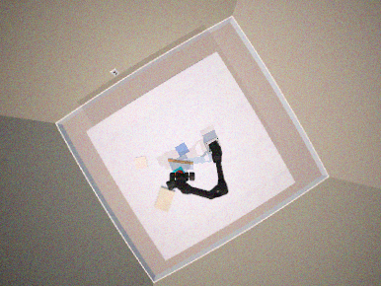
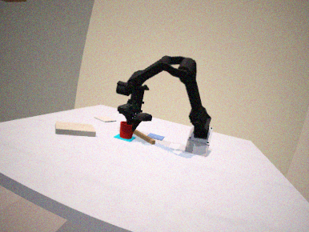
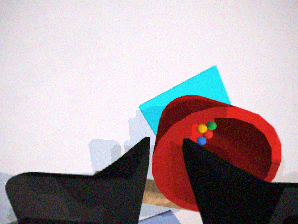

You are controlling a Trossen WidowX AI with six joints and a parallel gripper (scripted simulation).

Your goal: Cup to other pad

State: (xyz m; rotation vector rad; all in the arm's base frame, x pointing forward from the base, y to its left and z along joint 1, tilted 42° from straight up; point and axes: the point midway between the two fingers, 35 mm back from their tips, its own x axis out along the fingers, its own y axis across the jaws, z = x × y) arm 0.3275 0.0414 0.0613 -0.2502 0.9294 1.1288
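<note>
Exterior view: parted fingers (image 2: 129,121) straddle cup (image 2: 126,130) on cyan pad (image 2: 120,138), wooden stick (image 2: 144,138) beside.

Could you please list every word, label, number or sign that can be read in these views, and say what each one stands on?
No text can be read in any view.
Small white tag on the wall outside the floor's rim, top view: it bears a dark mark, too small and blurred to read.
Red cup, cyan pad, wooden blocks, arm and pincer: no lettering visible.
</note>
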